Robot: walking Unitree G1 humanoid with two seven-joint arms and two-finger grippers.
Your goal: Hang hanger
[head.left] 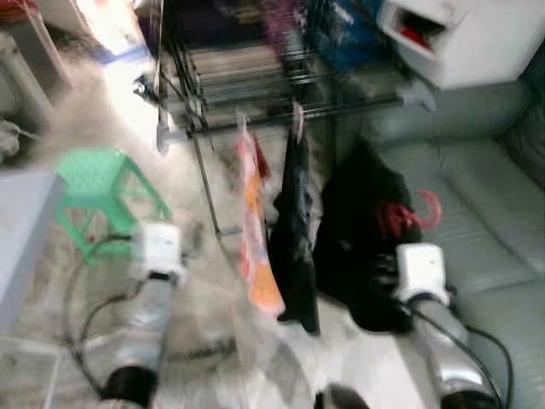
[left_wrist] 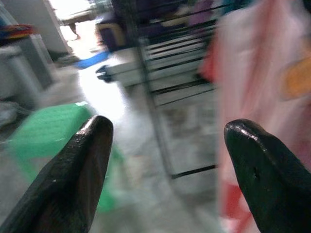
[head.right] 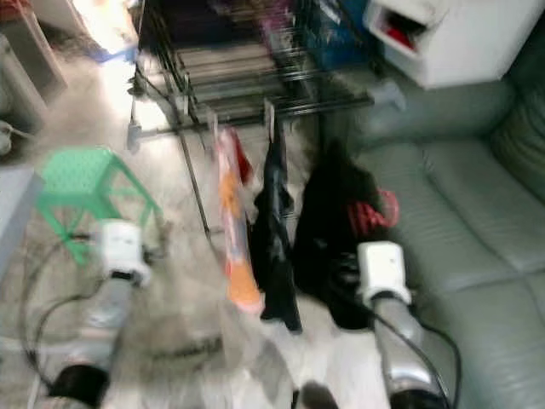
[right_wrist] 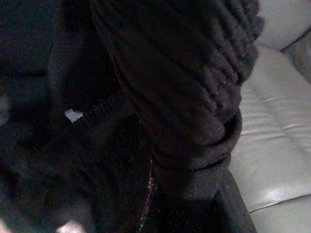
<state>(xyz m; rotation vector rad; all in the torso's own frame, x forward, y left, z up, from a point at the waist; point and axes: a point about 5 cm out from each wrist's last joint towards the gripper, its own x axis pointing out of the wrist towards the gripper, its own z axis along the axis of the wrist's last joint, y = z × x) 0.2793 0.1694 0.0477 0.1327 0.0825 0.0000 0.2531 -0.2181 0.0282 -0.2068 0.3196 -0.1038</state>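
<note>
A black knit garment [head.left: 362,239] on a red hanger [head.left: 426,209] hangs beside the sofa, below the end of the dark drying rack [head.left: 255,85]. My right wrist [head.left: 421,271] is against this garment, and the gripper itself is buried in the dark knit cloth [right_wrist: 170,97]. An orange and pink garment [head.left: 255,239] and a thin black one [head.left: 294,230] hang from the rack's front rail. My left gripper [left_wrist: 170,131] is open and holds nothing; it points at the rack, with the pink garment [left_wrist: 262,87] beside one finger. The head views are blurred.
A green plastic stool [head.left: 94,183] stands on the floor at the left, near my left arm [head.left: 157,264]. A grey sofa [head.left: 485,221] fills the right side, with a white box [head.left: 477,34] behind it. Cables [head.left: 81,315] run along my arms. A grey tabletop edge [head.left: 21,221] is at the far left.
</note>
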